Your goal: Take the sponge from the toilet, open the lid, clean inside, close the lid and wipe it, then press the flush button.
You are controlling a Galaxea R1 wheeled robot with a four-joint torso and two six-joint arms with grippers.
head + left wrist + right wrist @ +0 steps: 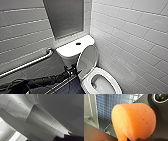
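The white toilet [72, 50] stands in the corner, with a dark flush button [78, 43] on its tank top. The lid [87, 60] is tilted up, fully raised, over the open bowl [102, 85]. My left arm comes in from the left. Its gripper [73, 71] is open and sits right at the lid's left edge. In the left wrist view a smooth pale curved surface [65, 109] lies very close. The orange sponge [134, 121] looms large in the right wrist view, with my right gripper [134, 137] shut on it.
A steel grab bar [27, 63] runs along the tiled left wall. A frosted window [66, 17] is above the tank. The white tiled right wall [135, 37] stands close beside the bowl. Blue mosaic floor [109, 106] lies beneath the sponge.
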